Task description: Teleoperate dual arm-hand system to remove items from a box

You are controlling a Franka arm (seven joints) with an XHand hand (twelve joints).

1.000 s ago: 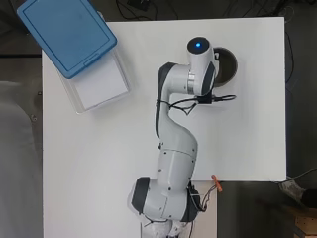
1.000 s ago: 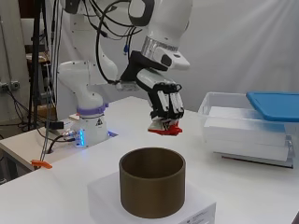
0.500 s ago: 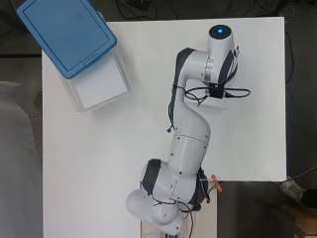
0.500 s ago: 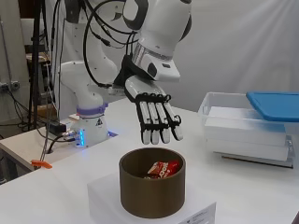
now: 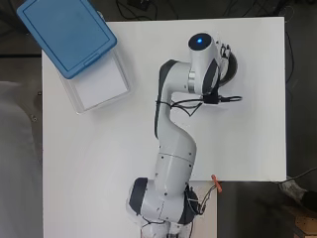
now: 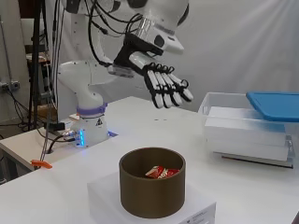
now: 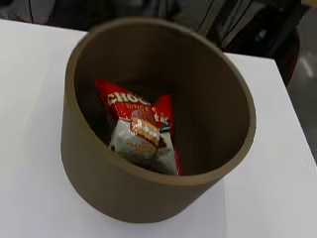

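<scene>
Here the red and silver foil snack packet point(image 7: 143, 131) lies at the bottom of the brown cylindrical cardboard tub point(image 6: 152, 187), slumped against the inner wall, so it sits where removed items are evidently meant to collect. The tub stands on a low white block point(image 6: 196, 210) at the near edge of the tabletop point(image 6: 140, 121), which lifts its mouth a little and keeps it a plain target below the hand.

The black and white hand point(image 6: 166, 87) hangs above the tub and somewhat to the far left of it, well clear of the rim, fingers spread and nearly straight, holding nothing. That empty, splayed pose over the open tub fits a drop just made, judging from the packet inside.

To the right stands the clear plastic storage box point(image 6: 247, 130), its blue plastic lid point(image 6: 275, 100) laid askew across one end so that part of the opening stays uncovered for reaching in. In the overhead view the box point(image 5: 99, 84) sits at the far left corner of the tabletop, well apart from the tub, and its exposed interior looks white; whether any items remain inside cannot be told from these views. A small orange clip point(image 5: 215, 180) rests at the tabletop's near edge, apart from the work.
</scene>
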